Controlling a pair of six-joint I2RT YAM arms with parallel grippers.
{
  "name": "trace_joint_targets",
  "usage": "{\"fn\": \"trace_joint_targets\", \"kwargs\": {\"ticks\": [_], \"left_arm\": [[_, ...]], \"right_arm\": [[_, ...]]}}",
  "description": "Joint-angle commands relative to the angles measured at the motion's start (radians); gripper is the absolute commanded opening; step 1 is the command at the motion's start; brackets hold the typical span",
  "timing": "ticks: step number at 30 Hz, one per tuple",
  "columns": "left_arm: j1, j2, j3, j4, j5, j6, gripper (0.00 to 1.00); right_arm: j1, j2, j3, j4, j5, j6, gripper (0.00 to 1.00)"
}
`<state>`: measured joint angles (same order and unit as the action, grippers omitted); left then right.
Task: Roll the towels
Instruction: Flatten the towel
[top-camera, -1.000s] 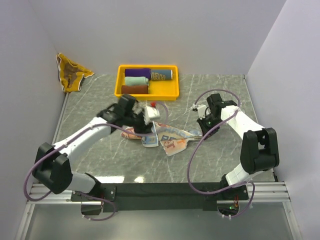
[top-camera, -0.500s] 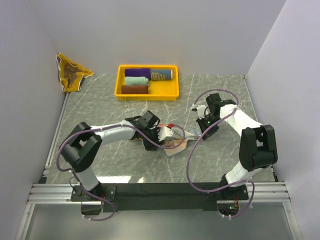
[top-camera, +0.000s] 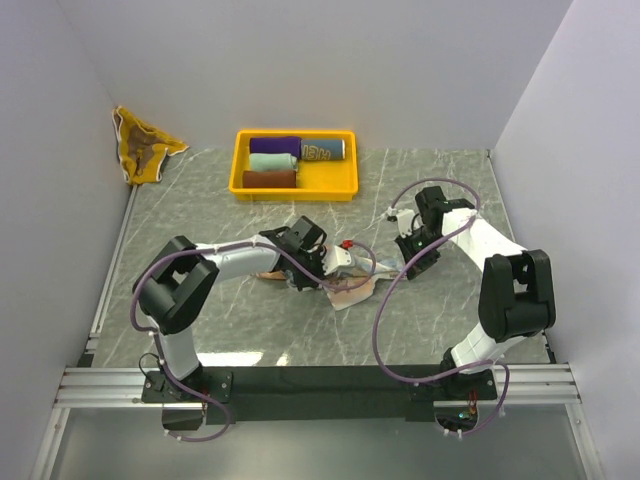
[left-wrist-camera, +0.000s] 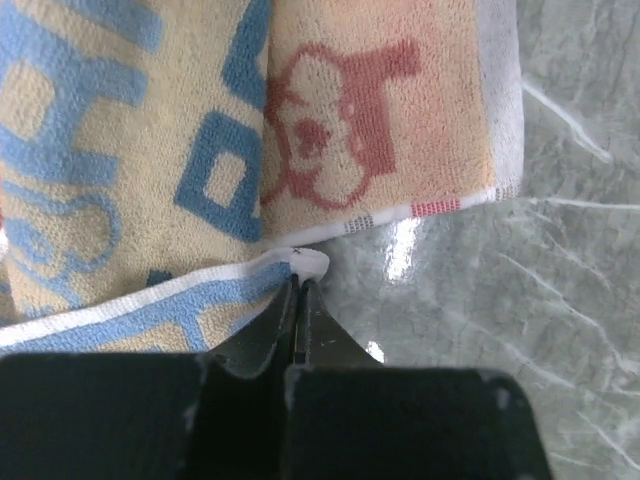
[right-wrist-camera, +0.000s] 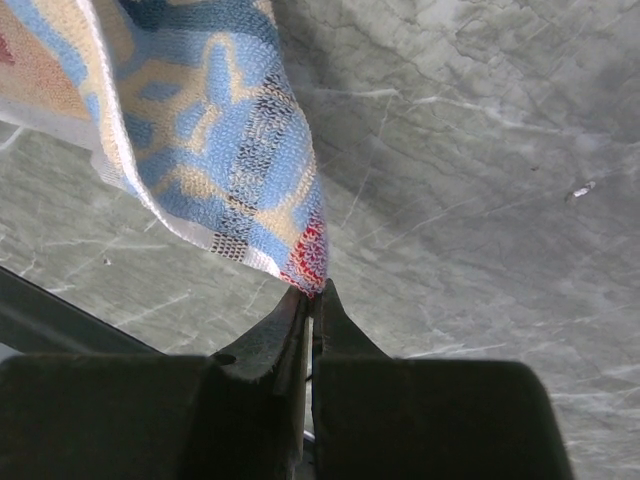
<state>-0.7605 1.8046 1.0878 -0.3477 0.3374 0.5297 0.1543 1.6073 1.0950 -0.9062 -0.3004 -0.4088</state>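
A peach towel with blue lettering and a red bear (top-camera: 352, 287) lies bunched on the marble table, mid-centre. My left gripper (top-camera: 337, 262) is shut on its white-edged corner (left-wrist-camera: 308, 262), low over the cloth (left-wrist-camera: 380, 120). My right gripper (top-camera: 405, 252) is shut on the towel's red-and-blue corner (right-wrist-camera: 310, 262) and holds it just off the table; the cloth (right-wrist-camera: 220, 150) hangs away to its left. Rolled purple (top-camera: 275, 145), mint (top-camera: 272, 161), maroon (top-camera: 270, 179) and blue-grey (top-camera: 323, 150) towels lie in the tray.
The yellow tray (top-camera: 236, 168) stands at the back centre. A brown and yellow towel (top-camera: 143, 148) lies crumpled in the far left corner against the wall. White walls close in the left, back and right sides.
My left gripper has come down, slightly right and nearer, and shut on its towel corner. The right gripper has barely moved.
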Motion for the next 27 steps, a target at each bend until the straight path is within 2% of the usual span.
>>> {"fn": "trace_joint_targets", "kwargs": {"ticks": [1, 4, 11, 16, 21, 27], "left_arm": [[0.035, 0.009, 0.040, -0.085, 0.014, -0.019, 0.00], [0.091, -0.034, 0.102, -0.147, 0.080, -0.054, 0.00], [0.256, -0.262, 0.181, -0.197, 0.265, -0.193, 0.00], [0.452, -0.384, 0.205, -0.183, 0.345, -0.309, 0.00], [0.599, -0.537, 0.192, -0.255, 0.425, -0.307, 0.00], [0.693, -0.761, 0.135, -0.381, 0.503, -0.238, 0.00]], "right_arm": [[-0.015, -0.020, 0.042, -0.008, 0.000, 0.001, 0.00], [-0.025, -0.027, 0.052, -0.016, 0.000, -0.001, 0.00], [-0.038, -0.073, 0.155, -0.045, 0.032, -0.018, 0.00], [-0.061, -0.136, 0.236, -0.071, 0.079, -0.044, 0.00], [-0.090, -0.233, 0.284, -0.137, 0.093, -0.082, 0.00], [-0.096, -0.395, 0.272, -0.249, 0.112, -0.127, 0.00]]}}
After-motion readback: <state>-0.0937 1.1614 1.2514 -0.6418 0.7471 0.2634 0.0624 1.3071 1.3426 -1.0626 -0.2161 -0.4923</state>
